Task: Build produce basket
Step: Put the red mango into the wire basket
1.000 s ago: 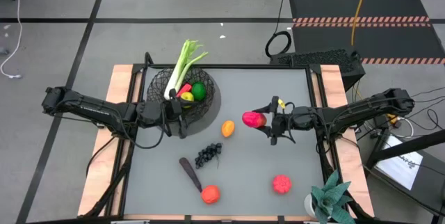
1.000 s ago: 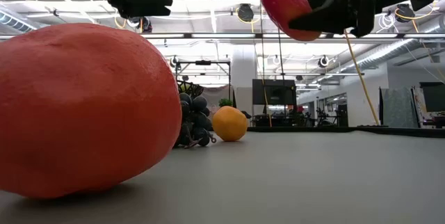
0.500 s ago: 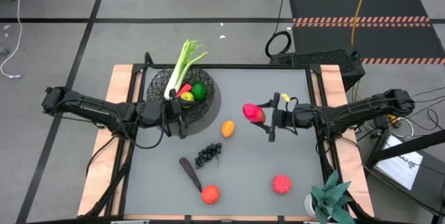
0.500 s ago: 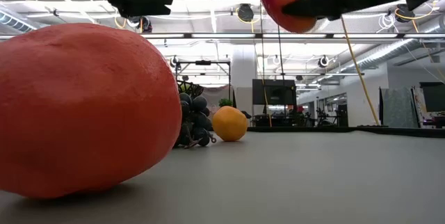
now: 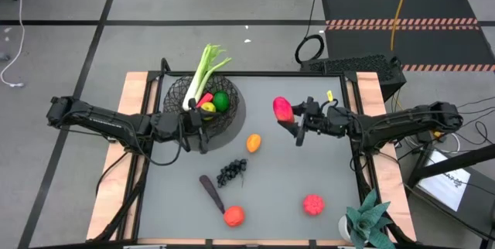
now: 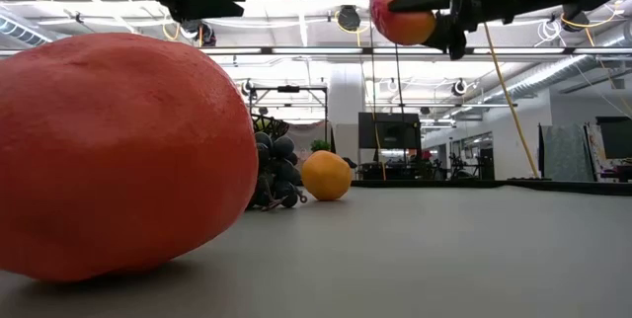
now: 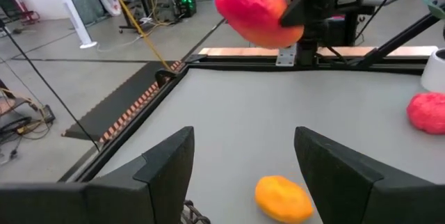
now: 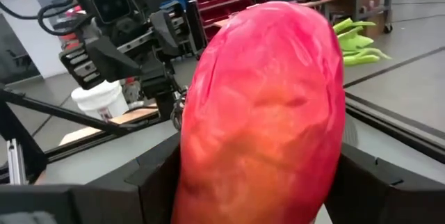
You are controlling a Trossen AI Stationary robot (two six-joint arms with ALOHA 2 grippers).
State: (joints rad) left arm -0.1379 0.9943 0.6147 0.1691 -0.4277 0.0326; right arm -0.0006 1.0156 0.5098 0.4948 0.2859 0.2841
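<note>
The black wire basket (image 5: 179, 94) stands at the far left and holds a leek (image 5: 203, 75), a green lime (image 5: 221, 100) and a yellow fruit. My left gripper (image 5: 203, 131) waits open just on its near side, with nothing between its fingers (image 7: 167, 161). High above the table's middle right, my right gripper (image 5: 292, 117) is shut on the red-yellow mango (image 5: 283, 110). An orange (image 5: 253, 142), purple grapes (image 5: 231, 172), a dark eggplant (image 5: 210, 192), a red-orange fruit (image 5: 233, 216) and a pink round fruit (image 5: 312, 204) lie loose on the table. My right gripper pinches the mango between its two fingers, one on each of its long sides (image 8: 189, 161). The fingers (image 8: 156, 175) reach in level from the table's right side. The mango (image 6: 403, 17) is lifted well clear of the table and sticks out past the fingertips toward the left.
A spiky teal plant in a white pot (image 5: 370, 222) stands at the near right corner. Wooden rails (image 5: 135, 86) edge the table's left and right sides. Bare grey tabletop (image 5: 309, 164) lies between the orange and the pink fruit.
My right gripper has carried the mango toward the table's far edge and a little up, rolling about its own pointing line as it went. The mango has turned with it and stays clear of the table. My left gripper has kept still.
</note>
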